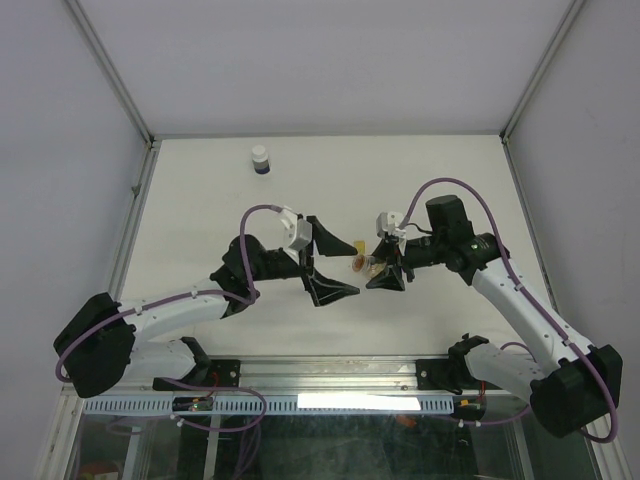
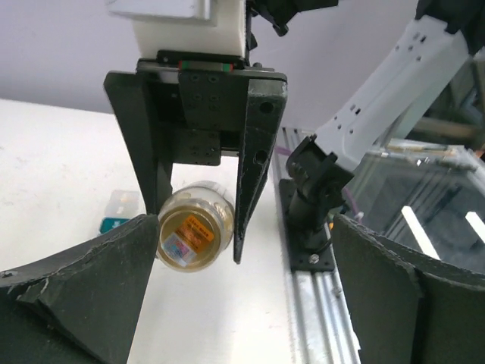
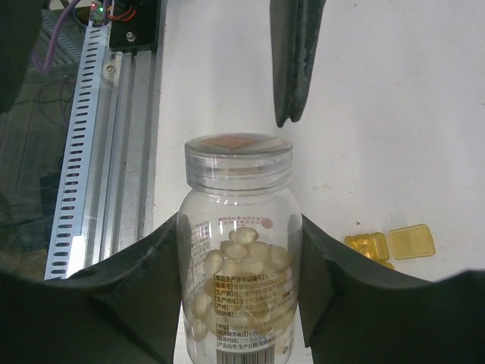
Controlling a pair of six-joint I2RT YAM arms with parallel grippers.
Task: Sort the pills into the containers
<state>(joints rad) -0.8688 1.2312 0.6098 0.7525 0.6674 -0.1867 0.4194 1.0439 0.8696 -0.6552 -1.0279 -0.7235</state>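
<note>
- Jaws of the right gripper [image 3: 239, 235] were closed on a clear bottle [image 3: 239, 262], one finger pressed to each side of its body.
- Pale pills [image 3: 242, 254] filled the bottle's lower part, and its capped end pointed towards the left gripper [image 1: 345, 265].
- Left jaws stood spread wide and held nothing; the bottle's cap faced the gap between them.
- The containers [image 2: 120, 211] lay on the table [image 1: 200, 200] just beside the held bottle, on its far side.
- The yellow compartment [image 3: 369, 245] had its lid [image 3: 412, 241] folded open.
- A small white-capped bottle [image 1: 260, 159] stood well apart, near the table's far edge.
</note>
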